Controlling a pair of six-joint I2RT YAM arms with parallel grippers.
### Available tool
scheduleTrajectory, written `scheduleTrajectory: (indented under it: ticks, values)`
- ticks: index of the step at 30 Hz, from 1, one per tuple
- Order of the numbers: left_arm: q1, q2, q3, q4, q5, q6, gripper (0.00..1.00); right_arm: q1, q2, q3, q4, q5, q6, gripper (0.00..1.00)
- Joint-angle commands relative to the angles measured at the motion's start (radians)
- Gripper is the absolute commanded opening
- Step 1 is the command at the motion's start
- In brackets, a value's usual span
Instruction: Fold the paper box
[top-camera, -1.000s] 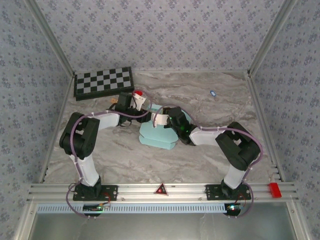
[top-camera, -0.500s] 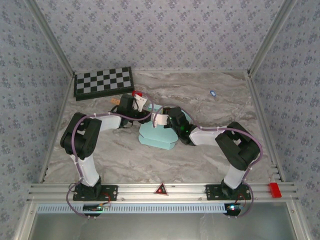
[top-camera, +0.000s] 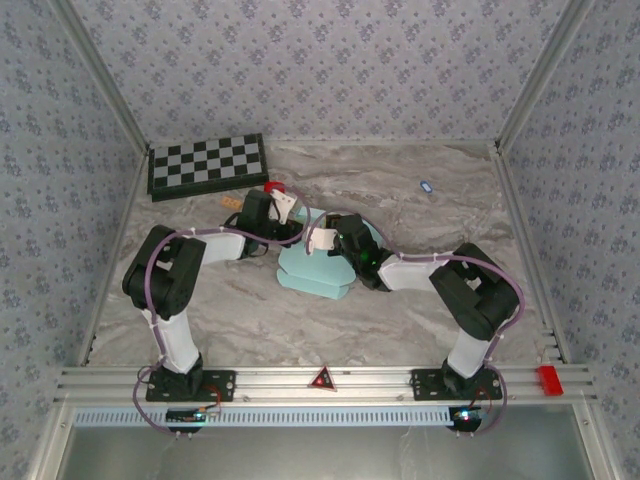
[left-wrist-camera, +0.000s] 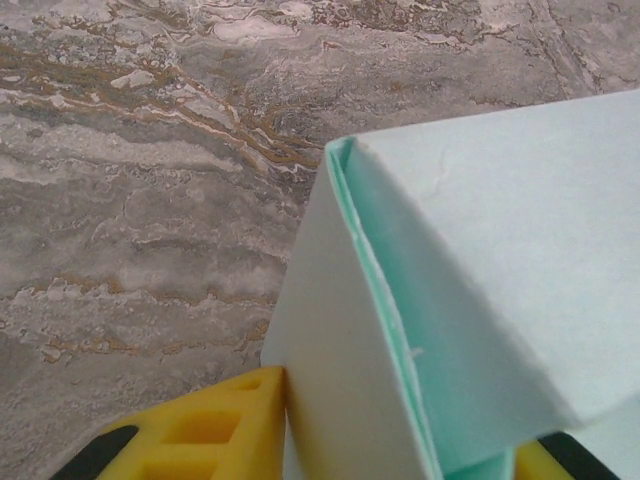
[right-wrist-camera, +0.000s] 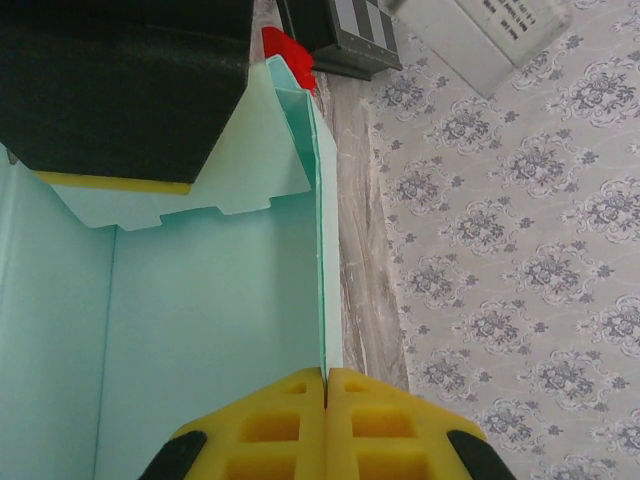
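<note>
**Two arms of matching build: white links, black joints**
The left arm (top-camera: 175, 335) and right arm (top-camera: 462, 350) each stand on a black base plate (top-camera: 190, 385), with white tube sections between bulky black joint housings. A lilac cable (top-camera: 149, 265) loops along each arm. Small lit boards (top-camera: 190, 416) sit below both bases. A green light (top-camera: 369, 258) shows near the right wrist. The left gripper (left-wrist-camera: 400, 420) and right gripper (right-wrist-camera: 327, 385) carry yellow finger pads (right-wrist-camera: 270, 425) with recessed rectangular cells, on black mounts.
</note>
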Motion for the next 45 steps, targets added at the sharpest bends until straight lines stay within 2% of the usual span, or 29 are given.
scheduleTrajectory:
  ticks: [1, 12, 17, 22, 28, 33, 37, 45]
  values:
    - [-0.021, 0.021, 0.003, 0.049, 0.009, 0.012, 0.27, 0.014, 0.027, 0.003, -0.025, -0.028, 0.027, 0.00]
    - [-0.058, 0.005, 0.003, 0.034, -0.044, 0.042, 0.17, 0.016, 0.029, 0.012, -0.028, -0.020, 0.035, 0.00]
    - [-0.075, -0.006, 0.015, -0.009, -0.070, 0.050, 0.07, 0.015, 0.024, 0.017, -0.026, -0.014, 0.049, 0.00]
    - [-0.089, -0.030, 0.012, -0.054, -0.135, 0.040, 0.03, 0.014, 0.013, 0.022, -0.007, 0.013, 0.055, 0.15]
    - [-0.101, -0.081, -0.023, -0.059, -0.197, -0.023, 0.00, 0.023, -0.013, 0.040, 0.003, 0.069, 0.073, 0.50]
    - [-0.126, -0.120, -0.040, -0.083, -0.285, -0.073, 0.00, 0.052, -0.047, 0.083, -0.066, 0.122, 0.110, 0.65]
    - [-0.143, -0.137, -0.031, -0.149, -0.373, -0.109, 0.00, 0.067, -0.084, 0.124, -0.151, 0.156, 0.199, 0.69]
    - [-0.145, -0.177, -0.014, -0.297, -0.472, -0.248, 0.00, 0.065, -0.180, 0.197, -0.376, 0.176, 0.441, 0.70]
